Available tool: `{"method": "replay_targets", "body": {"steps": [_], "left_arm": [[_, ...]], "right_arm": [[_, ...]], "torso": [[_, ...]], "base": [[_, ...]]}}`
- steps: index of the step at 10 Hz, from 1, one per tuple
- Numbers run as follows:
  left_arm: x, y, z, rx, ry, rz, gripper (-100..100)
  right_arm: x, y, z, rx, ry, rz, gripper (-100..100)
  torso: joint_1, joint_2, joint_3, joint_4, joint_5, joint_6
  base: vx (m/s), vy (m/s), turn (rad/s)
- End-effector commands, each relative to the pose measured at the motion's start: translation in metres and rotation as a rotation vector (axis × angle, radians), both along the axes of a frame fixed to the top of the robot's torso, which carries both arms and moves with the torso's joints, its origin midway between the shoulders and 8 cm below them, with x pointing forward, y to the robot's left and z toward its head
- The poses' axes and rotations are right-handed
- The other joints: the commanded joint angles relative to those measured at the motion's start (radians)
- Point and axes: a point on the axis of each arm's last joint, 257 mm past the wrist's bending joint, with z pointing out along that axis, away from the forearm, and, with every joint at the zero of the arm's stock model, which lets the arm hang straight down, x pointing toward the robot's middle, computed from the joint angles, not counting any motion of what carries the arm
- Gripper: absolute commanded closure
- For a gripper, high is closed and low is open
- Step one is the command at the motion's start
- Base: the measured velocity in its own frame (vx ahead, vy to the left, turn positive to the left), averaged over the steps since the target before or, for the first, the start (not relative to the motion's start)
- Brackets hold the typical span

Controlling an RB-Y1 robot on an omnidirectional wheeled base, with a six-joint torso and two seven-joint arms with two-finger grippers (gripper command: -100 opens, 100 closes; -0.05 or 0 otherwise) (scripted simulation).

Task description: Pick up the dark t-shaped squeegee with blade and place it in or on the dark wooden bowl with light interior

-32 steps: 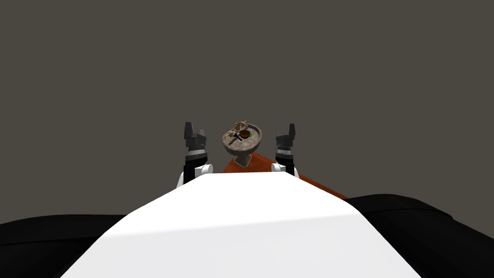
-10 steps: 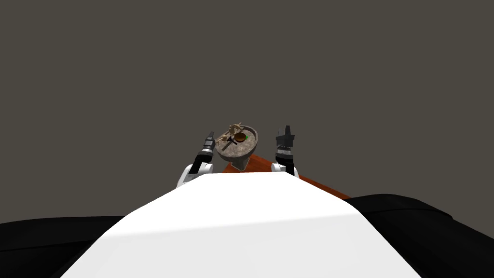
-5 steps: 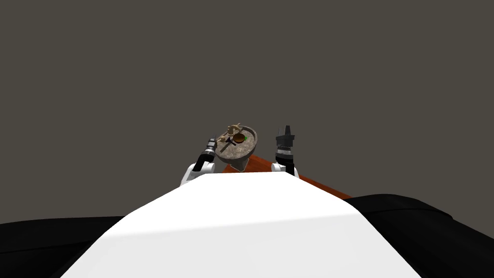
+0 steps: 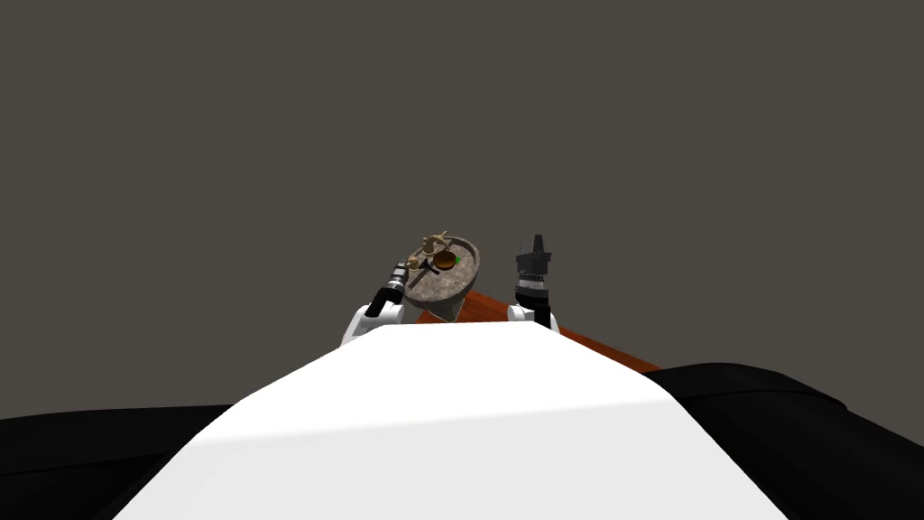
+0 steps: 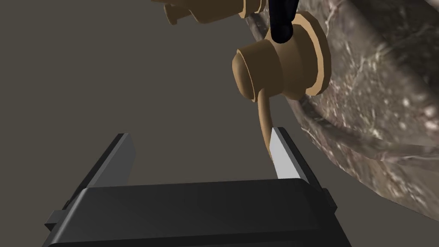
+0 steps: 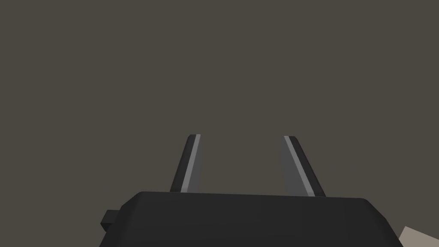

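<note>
A mottled stone basin (image 4: 439, 283) on a pedestal stands ahead of me. In it lie a small dark brown bowl (image 4: 445, 261) and the dark squeegee (image 4: 421, 273), just left of the bowl. My left gripper (image 4: 399, 271) sits at the basin's left rim. In the left wrist view the left gripper (image 5: 200, 135) is open beside the stone basin (image 5: 377, 85). A tan tap handle (image 5: 281, 70) lies just ahead, its lever reaching one finger (image 5: 283, 154). A black rod end (image 5: 281, 19) shows above it. My right gripper (image 4: 537, 242) is raised to the basin's right; the right gripper (image 6: 242, 137) is open, with nothing between its fingers.
A tan faucet (image 4: 431, 242) rises at the basin's far rim, and a small green item (image 4: 458, 259) lies beside the bowl. A red-brown surface (image 4: 505, 311) runs under the pedestal. A grey-brown wall is behind; black areas flank the bottom corners.
My left hand has turned and moved in toward the basin's left rim, closing the gap over the last second. The right arm has not moved. The view shifted slightly.
</note>
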Motion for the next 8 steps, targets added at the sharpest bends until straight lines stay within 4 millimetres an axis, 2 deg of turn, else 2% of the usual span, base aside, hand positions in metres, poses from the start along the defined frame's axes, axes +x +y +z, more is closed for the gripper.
{"method": "replay_targets", "body": {"steps": [1,5,8], "left_arm": [[0.001,-0.001,-0.018,0.004,0.053,0.003,-100],[-0.001,-0.002,-0.051,0.009,0.166,0.011,-100],[-0.003,-0.005,-0.069,0.004,0.225,0.014,-100]], "right_arm": [[0.000,0.000,0.000,0.000,0.000,0.000,0],[0.000,0.000,0.000,0.000,0.000,0.000,0],[0.000,0.000,0.000,0.000,0.000,0.000,0]], "torso": [[0.000,0.000,0.000,0.000,0.000,0.000],[-0.001,0.000,0.000,0.000,0.000,0.000],[-0.001,0.000,0.000,0.000,0.000,0.000]], "base": [[0.030,-0.009,-0.038],[0.037,-0.012,-0.038],[0.037,-0.012,-0.025]]}}
